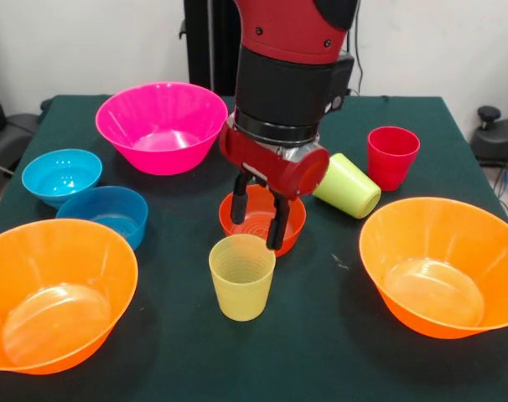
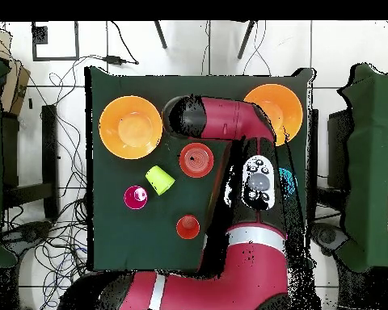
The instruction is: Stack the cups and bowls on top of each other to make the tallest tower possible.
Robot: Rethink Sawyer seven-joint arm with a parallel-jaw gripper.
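Note:
My gripper (image 1: pixel 256 234) is open and empty, its fingers (image 1: pixel 276 228) hanging over the pale yellow cup, in front of the small red-orange bowl (image 1: pixel 289 219) at the table's middle; that bowl also shows in the overhead view (image 2: pixel 196 160). The ribbed pale yellow cup (image 1: pixel 241 276) stands upright just in front of it. The lime green cup (image 1: pixel 348 186) (image 2: pixel 159 179) lies on its side to the right. The red-pink cup (image 1: pixel 392 157) (image 2: pixel 136 197) stands upright beyond it. An orange cup (image 2: pixel 187 227) shows only in the overhead view, near the robot's base.
The magenta bowl (image 1: pixel 162 126) stands at the far left. The light blue bowl (image 1: pixel 61 174) and the darker blue bowl (image 1: pixel 107 215) touch at the left. Large orange bowls stand at the near left (image 1: pixel 57 293) (image 2: pixel 274 113) and near right (image 1: pixel 443 264) (image 2: pixel 130 127).

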